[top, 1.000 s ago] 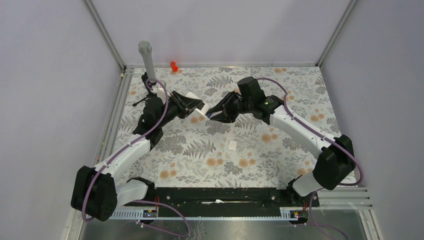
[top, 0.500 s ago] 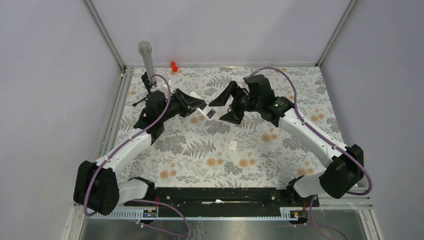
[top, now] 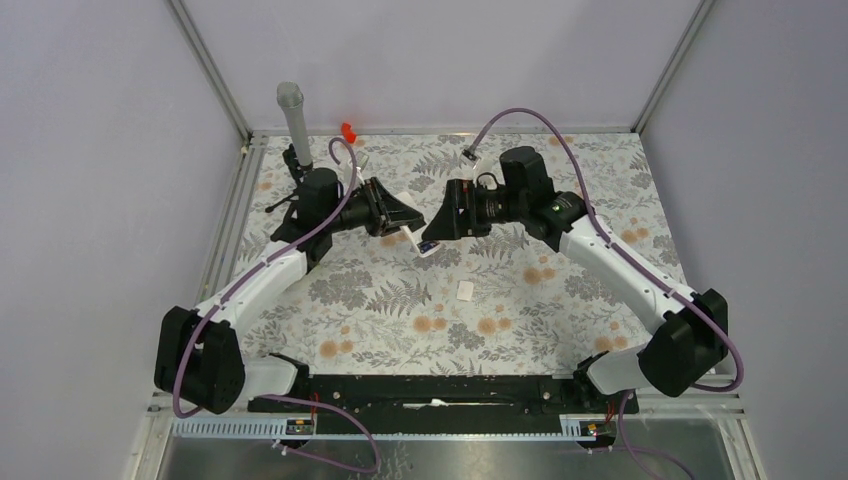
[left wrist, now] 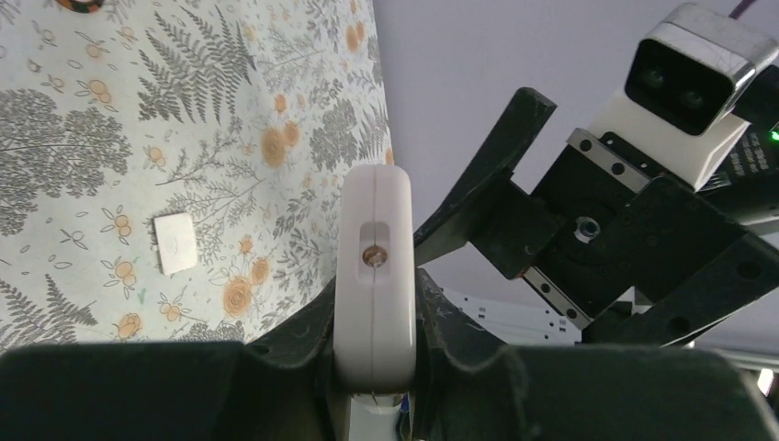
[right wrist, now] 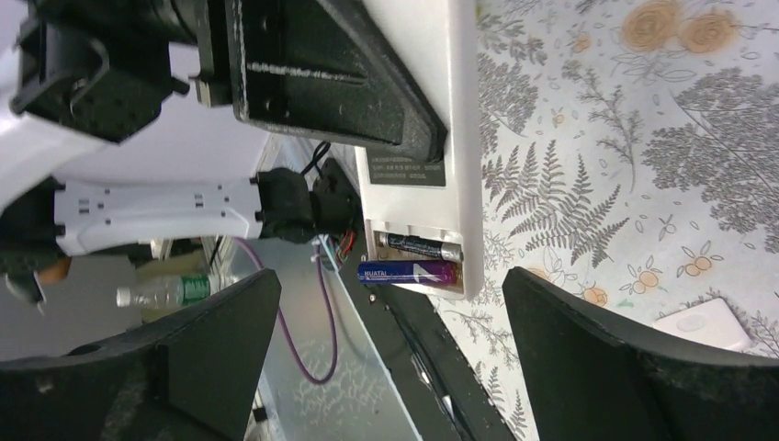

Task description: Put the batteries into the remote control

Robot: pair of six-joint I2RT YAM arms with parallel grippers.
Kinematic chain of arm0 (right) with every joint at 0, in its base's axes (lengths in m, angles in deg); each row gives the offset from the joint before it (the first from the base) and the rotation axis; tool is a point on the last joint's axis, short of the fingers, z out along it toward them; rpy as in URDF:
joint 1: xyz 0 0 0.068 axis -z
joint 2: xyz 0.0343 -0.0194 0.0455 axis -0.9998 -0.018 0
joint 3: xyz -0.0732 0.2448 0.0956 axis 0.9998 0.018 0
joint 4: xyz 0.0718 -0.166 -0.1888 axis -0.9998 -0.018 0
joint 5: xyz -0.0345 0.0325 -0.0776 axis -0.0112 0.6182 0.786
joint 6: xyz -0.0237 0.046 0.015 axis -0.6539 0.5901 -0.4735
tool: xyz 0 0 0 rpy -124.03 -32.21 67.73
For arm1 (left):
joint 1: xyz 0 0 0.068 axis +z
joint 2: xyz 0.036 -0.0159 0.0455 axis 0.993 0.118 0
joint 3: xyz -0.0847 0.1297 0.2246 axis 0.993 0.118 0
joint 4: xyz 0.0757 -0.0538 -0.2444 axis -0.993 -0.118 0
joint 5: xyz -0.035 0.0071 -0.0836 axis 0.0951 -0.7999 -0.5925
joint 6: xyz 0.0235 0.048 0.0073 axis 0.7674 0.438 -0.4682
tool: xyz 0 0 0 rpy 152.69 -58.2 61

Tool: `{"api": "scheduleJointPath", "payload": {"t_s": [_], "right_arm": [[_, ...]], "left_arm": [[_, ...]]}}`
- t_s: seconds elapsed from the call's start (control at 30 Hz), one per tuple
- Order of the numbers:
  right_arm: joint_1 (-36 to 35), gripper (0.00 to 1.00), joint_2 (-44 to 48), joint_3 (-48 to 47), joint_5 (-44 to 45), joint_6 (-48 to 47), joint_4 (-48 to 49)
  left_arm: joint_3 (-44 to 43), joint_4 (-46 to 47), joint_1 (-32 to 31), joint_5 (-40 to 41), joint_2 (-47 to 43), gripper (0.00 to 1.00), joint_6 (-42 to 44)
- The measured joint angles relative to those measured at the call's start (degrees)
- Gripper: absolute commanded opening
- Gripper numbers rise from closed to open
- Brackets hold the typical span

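My left gripper [top: 400,222] is shut on the remote control [top: 422,241], a slim white body held above the table's middle. In the left wrist view its narrow white edge [left wrist: 374,266] is clamped between my fingers. The right wrist view shows the remote control's [right wrist: 441,110] open compartment. Both batteries lie in it, the dark one [right wrist: 418,246] above the purple one [right wrist: 409,272], whose blue end reaches just past the rim. My right gripper [top: 441,220] stands wide open a little right of the remote, touching nothing. Its fingers [right wrist: 184,354] flank the compartment from a distance.
A small flat white cover piece [top: 465,290] lies on the floral mat in front of the grippers, also seen in the wrist views [left wrist: 174,243] [right wrist: 705,322]. A grey post [top: 293,115] on a small black tripod stands at the back left, with a red object [top: 348,131] by the back wall.
My right gripper has opened wide and drawn back from the remote. The left arm has turned, and the remote's free end now points down toward the front.
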Motion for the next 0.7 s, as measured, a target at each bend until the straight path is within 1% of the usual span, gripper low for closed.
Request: {"api": "scheduleJointPath", "payload": {"t_s": [0.17,0.33,0.57,0.6,0.7], "right_arm": [[0.0,1.0,-1.0,1.2,-4.0,-3.2,0.5],[0.0,0.93,-2.7,2.2,-5.0,-4.2,0.5],[0.0,0.9,-3.5,2.5,-5.7,-3.5,2.6],[0.0,0.88,-3.5,2.6,-5.9,-3.3,3.1],[0.0,0.79,-3.5,3.6,-6.4,-2.6,4.3]], "left_arm": [[-1.9,-0.2,0.0,-3.5,1.5,0.0,0.4],[-2.3,0.0,0.0,-4.6,2.2,0.0,0.4],[-2.3,1.4,0.0,-4.9,3.7,0.0,-0.7],[-2.3,1.4,0.0,-4.9,3.7,0.0,-0.8],[-2.3,1.8,0.0,-4.9,3.7,0.0,-0.9]]}}
